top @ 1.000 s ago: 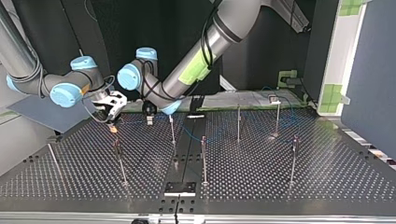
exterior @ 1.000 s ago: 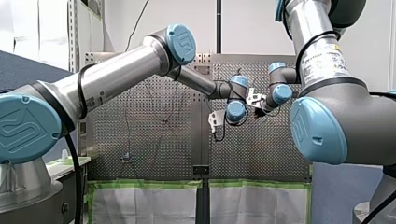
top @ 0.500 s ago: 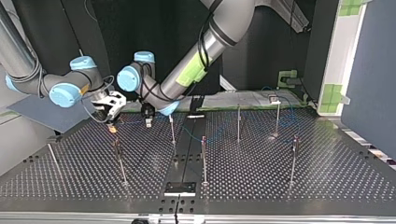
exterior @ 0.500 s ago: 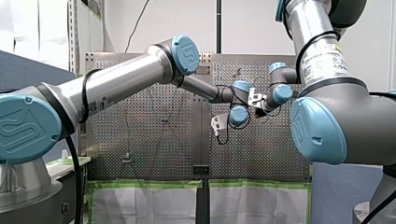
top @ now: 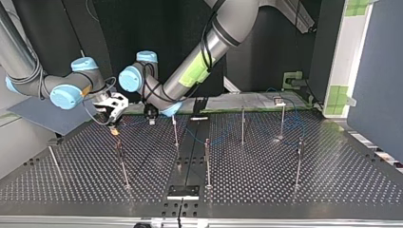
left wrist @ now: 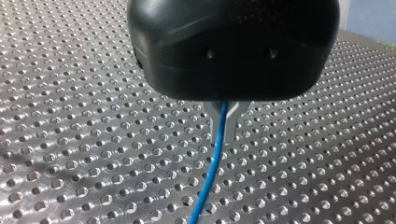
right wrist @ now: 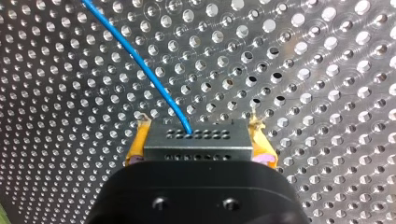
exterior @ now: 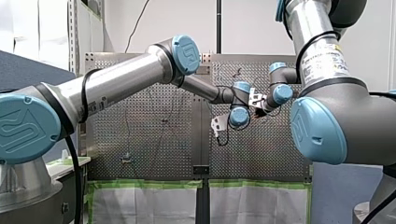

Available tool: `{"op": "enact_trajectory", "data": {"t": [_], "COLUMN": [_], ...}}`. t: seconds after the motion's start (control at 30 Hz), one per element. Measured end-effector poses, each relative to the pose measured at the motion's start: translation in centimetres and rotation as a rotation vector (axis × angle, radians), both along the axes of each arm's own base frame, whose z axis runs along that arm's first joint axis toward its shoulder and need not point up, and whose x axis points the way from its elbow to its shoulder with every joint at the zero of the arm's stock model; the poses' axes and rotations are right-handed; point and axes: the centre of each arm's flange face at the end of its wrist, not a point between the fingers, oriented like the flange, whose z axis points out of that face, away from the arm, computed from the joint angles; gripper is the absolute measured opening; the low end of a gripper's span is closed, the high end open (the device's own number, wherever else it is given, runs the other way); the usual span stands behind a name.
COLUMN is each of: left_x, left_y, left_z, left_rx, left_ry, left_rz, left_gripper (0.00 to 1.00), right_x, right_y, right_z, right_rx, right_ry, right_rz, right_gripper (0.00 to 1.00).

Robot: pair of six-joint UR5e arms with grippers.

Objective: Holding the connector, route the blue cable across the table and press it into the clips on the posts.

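Two grips — right gripper (right wrist: 199,139) clenched on the grey perforated connector block (right wrist: 205,149), thin blue cable (right wrist: 140,65) leading ahead. Left gripper (left wrist: 223,122) pinching it (lengthwise between metal fingers (left wrist: 233,120)).

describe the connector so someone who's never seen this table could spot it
Start at the perforated table in the right wrist view and find my right gripper over it. Between its yellow pads sits the connector, a small grey block with rows of tiny holes. Unlike everything nearby, the blue cable ends in it.
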Motion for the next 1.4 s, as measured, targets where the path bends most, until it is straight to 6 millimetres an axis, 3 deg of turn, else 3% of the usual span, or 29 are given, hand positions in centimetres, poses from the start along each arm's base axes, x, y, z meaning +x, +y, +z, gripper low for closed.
{"op": "enact_trajectory", "data": {"t": [0.17, 0.3, 0.63, 0.97, 1.17, 1.4], "left_x": [-0.3, -1.1, -2.3, -4.0, -4.9, -6.0], "left_y": [0.2, 0.6, 1.5, 2.0, 2.2, 2.0], "left_z": [1.5, 3.4, 7.2, 10.1, 13.7, 19.5], "left_rx": [0.012, 0.021, -0.001, -0.013, -0.041, -0.106], "left_ry": [0.003, 0.008, -0.034, -0.071, -0.102, -0.164], "left_rz": [0.024, 0.042, 0.041, 0.030, 0.025, 0.013], "left_gripper": [0.00, 0.00, 0.00, 0.00, 0.00, 0.00], "right_x": [0.0, 0.0, 0.3, 0.2, -0.3, -0.5], "right_y": [-0.1, -0.2, 0.1, 1.8, 3.0, 4.7], "right_z": [0.3, 1.8, 8.5, 13.5, 16.4, 19.8], "right_rx": [-0.005, -0.023, -0.102, -0.137, -0.164, -0.203], "right_ry": [0.001, -0.001, -0.064, -0.084, -0.092, -0.101], "right_rz": [0.001, 0.001, 0.011, 0.018, 0.015, 0.022], "right_gripper": [0.00, 0.00, 0.00, 0.00, 0.00, 0.00]}}
